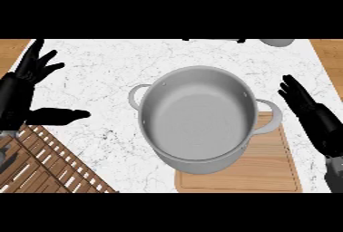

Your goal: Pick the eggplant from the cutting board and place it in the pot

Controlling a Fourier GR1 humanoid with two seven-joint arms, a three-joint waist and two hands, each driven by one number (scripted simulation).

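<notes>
A white marbled worktop filled most of the head view, with a strip of wood-coloured surface showing past its left and right edges. A large grey pot, oval as seen from above, with a loop handle on its left and another on its right, stood near the centre; its inside was bare metal and held nothing. The pot covered the upper left part of a wooden board, which lay flat on the worktop and reached toward the lower right. A slatted wooden rack occupied the lower left corner. The left hand showed at the left edge, fingers spread and straight, its thumb extended over the worktop, holding nothing. The right hand showed at the right edge, just beside the board's upper right corner, fingers straight and together, likewise released and clear of the pot. A pale rounded object was cut off by the upper edge. The eggplant showed neither on the visible part of the board nor inside the pot; its position could not be told.
</notes>
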